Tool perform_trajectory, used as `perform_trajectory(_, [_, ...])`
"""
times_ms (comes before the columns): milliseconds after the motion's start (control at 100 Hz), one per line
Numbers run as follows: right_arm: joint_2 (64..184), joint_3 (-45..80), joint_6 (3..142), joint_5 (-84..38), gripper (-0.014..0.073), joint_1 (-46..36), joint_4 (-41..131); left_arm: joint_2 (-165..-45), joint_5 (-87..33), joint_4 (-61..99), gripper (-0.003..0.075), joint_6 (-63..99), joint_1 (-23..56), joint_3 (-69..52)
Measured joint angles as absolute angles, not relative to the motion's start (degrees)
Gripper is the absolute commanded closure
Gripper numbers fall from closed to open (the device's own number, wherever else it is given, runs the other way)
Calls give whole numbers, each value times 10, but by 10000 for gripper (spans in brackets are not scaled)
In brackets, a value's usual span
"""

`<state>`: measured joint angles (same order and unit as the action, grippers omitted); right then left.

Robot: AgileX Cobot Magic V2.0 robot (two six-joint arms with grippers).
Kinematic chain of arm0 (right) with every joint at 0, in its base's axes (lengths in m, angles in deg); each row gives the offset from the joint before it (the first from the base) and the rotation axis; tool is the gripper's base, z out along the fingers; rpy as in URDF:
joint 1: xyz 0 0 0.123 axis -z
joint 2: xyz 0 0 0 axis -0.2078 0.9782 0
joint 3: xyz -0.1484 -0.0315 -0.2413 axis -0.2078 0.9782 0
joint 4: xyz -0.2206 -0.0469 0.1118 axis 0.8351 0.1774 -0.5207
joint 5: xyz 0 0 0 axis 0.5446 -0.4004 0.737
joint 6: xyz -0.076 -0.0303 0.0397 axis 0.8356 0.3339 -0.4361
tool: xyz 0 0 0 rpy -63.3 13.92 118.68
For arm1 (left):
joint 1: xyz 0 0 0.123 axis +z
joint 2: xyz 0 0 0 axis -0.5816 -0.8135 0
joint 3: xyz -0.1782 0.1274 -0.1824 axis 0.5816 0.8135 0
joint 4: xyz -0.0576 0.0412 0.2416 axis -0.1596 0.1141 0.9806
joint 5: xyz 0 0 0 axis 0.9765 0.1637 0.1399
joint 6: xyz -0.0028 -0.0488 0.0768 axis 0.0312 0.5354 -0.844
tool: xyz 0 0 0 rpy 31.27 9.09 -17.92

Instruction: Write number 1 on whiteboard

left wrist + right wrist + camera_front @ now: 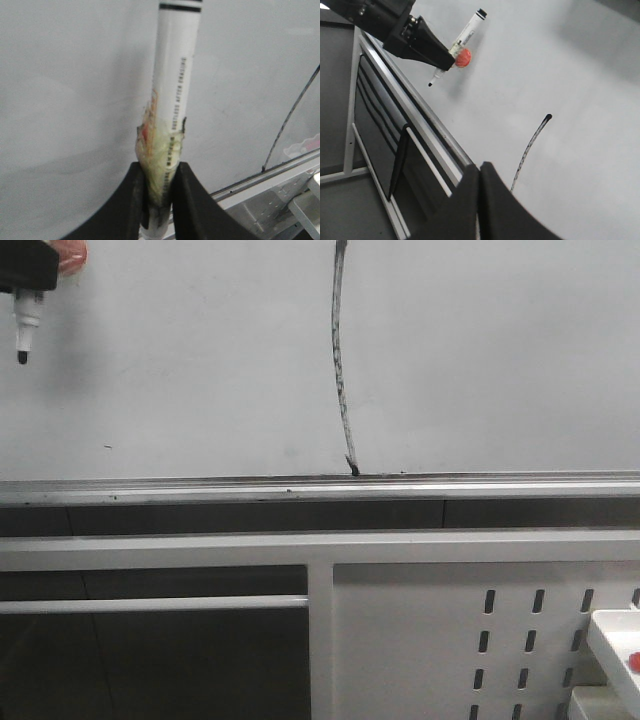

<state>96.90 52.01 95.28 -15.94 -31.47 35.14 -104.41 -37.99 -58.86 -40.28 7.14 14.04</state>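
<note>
A marker (24,328) is clamped tip-down in the left gripper (159,200) at the upper left of the whiteboard (180,370), well apart from the number 1 (341,360) drawn down to the rail (200,488), while the right gripper (479,175) is pressed together, empty.

The left hand (160,200) has two matte black fingers (127,205) that are broad at the base, curve inward and narrow toward the tips, with smooth, unmarked outer faces. From the right wrist view the same hand (447,62) ends a black, angular, faceted housing that tapers to a wedge; small pale fittings, perhaps screws, show near its rear, too small to make out. In the front view only a black block corner of it (28,270) shows. The right hand (480,172) has the same plain black fingers (462,205), curved on their outer edges and meeting in a thin straight seam.
</note>
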Motion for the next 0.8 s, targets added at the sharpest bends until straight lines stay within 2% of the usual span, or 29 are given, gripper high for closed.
perform_trajectory(410, [969, 541, 953, -136, 651, -315, 360, -1084, -406, -591, 740, -411, 71, 114])
perform_trajectory(800, [969, 541, 953, -136, 651, -315, 352, -1140, -373, -589, 740, -415, 65, 79])
